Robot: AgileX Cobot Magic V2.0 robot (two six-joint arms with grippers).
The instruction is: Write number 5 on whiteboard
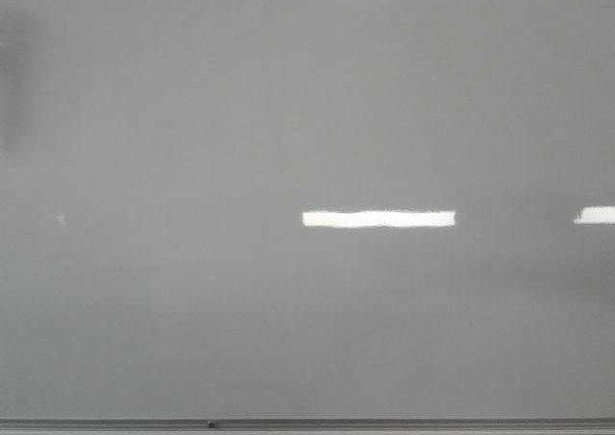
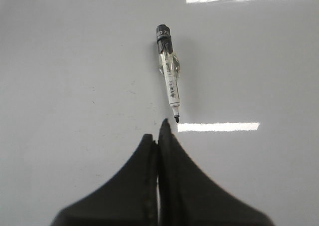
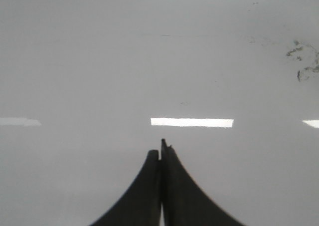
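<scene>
- Left tool [image 2: 158, 131] — two matte black fingers [image 2: 187, 186], wide at the base and curving up into thin tips, with a slightly rough edge along the inner seam.
- Right tool [image 3: 161, 148] — same black pair, smooth flared sides, one tip poking a bit past the other.

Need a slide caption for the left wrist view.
Shut left gripper points at the upright whiteboard, an uncapped marker stuck to it tip-down some way beyond its fingertips.

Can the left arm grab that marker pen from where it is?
Probably yes. The marker is stuck uncapped to the upright whiteboard some way ahead of the left gripper, nothing between them. But its jaws are shut, so they must open first.
</scene>
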